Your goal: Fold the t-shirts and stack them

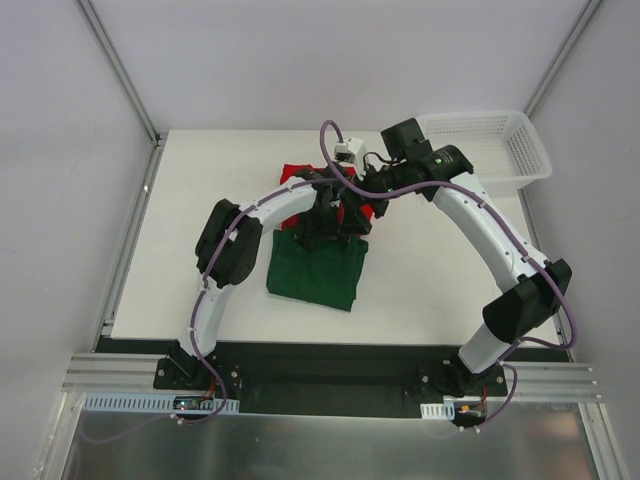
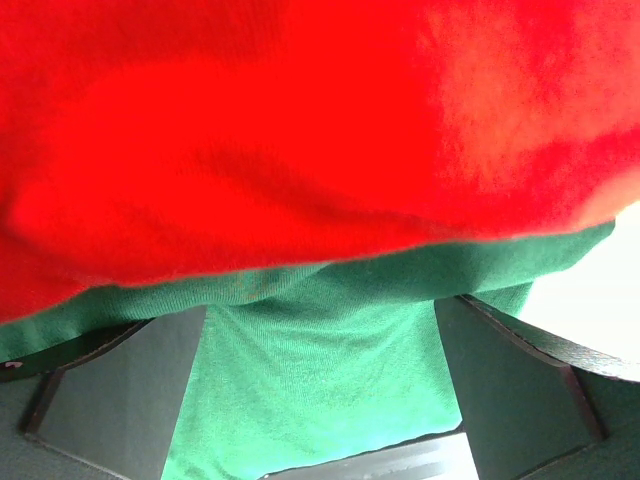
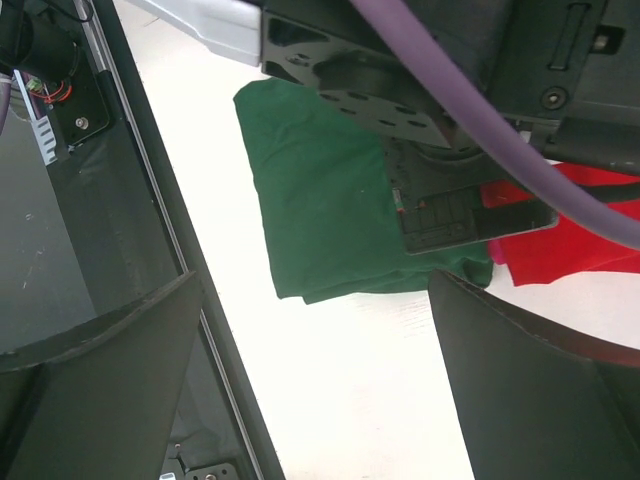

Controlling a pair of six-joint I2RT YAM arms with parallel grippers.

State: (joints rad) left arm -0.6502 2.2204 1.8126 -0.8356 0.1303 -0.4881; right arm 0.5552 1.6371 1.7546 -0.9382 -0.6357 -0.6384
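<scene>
Tabletop carrying a folded dark green t-shirt. A bright red t-shirt is bunched against its far edge and overlaps it. The left claw, wide open, sits low at that overlap. The right claw, also open, hangs higher. Best to work the green fold now.
</scene>
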